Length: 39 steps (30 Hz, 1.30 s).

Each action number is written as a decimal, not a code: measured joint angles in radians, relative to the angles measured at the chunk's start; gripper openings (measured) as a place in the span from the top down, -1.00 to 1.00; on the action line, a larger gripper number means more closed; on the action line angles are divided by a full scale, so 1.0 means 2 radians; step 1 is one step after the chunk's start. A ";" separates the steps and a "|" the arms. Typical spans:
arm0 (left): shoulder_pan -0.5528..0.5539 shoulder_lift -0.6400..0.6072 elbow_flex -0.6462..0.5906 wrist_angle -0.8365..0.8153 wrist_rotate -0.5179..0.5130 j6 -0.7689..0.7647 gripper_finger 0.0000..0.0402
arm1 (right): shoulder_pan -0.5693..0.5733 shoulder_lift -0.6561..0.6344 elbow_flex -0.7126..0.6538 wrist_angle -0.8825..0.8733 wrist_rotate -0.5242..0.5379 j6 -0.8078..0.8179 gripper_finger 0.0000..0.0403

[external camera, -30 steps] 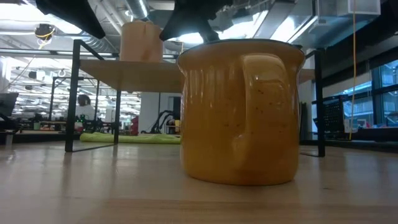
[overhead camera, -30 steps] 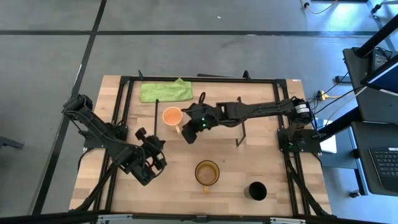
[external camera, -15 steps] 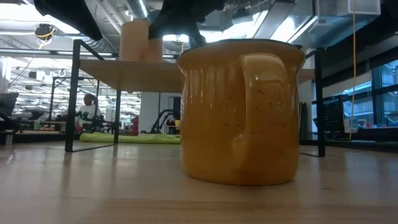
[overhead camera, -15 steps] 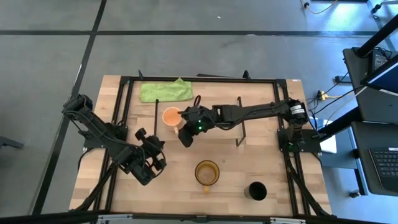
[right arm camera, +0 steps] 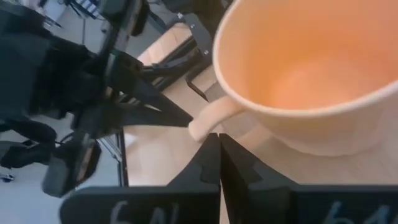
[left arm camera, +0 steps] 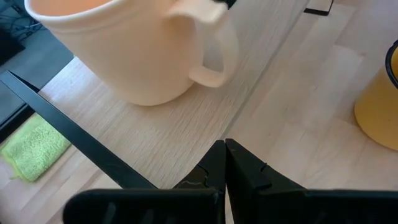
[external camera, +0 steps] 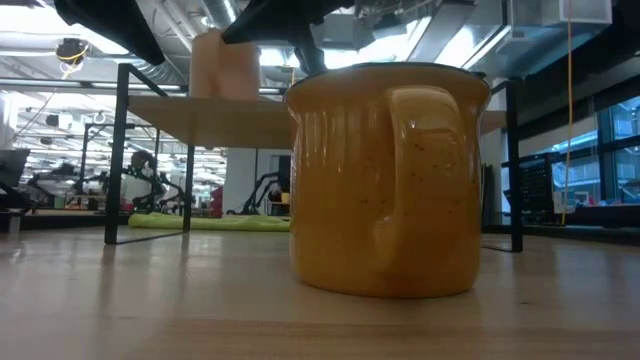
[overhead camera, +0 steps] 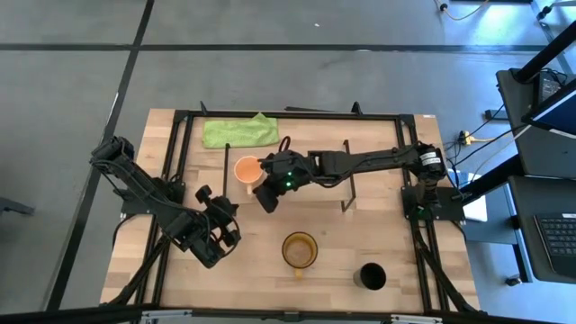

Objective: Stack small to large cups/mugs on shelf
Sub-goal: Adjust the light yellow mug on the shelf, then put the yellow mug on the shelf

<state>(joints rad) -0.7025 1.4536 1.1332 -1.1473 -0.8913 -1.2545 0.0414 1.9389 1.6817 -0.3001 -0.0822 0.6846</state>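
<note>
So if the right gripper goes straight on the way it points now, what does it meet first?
Probably the orange mug: the right gripper, fingers shut, points at its handle on the shelf. How close is unclear.

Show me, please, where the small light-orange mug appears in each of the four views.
High view: orange mug on the shelf's left part, beside the right gripper.
Low view: upper left on the shelf board.
Left wrist view: upper left, handle visible.
Right wrist view: fills upper right.
Shared landmark: green cloth.

The wooden table (overhead camera: 144,207) carries a green cloth (overhead camera: 239,131) upper left, the shelf (overhead camera: 236,190) mid-frame bearing the orange mug (overhead camera: 247,169), the yellow mug (overhead camera: 300,249) and black cup (overhead camera: 371,275) lower right.
</note>
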 joint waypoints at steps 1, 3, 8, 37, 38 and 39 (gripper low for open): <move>0.000 0.000 0.000 0.000 0.000 0.000 1.00 | 0.000 0.000 0.000 0.002 0.000 0.000 1.00; 0.000 0.000 0.000 0.000 0.000 0.000 1.00 | 0.000 0.000 0.000 0.003 0.000 0.001 1.00; 0.000 0.000 0.000 0.000 0.000 0.000 1.00 | 0.002 0.000 0.000 0.004 -0.001 0.007 0.99; -0.036 0.001 0.000 0.036 0.016 0.019 1.00 | 0.139 -0.038 -0.001 -0.414 0.000 -0.034 0.81; -0.037 0.001 0.000 0.036 0.020 0.018 1.00 | 0.142 -0.038 -0.001 -0.415 0.000 -0.025 0.77; -0.038 0.001 0.000 0.036 0.024 0.018 1.00 | 0.143 -0.038 -0.001 -0.410 0.001 -0.015 0.72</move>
<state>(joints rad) -0.7784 1.4548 1.1324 -1.0747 -0.8431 -1.2190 0.3271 1.8633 1.6794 -1.1205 -0.0810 0.6554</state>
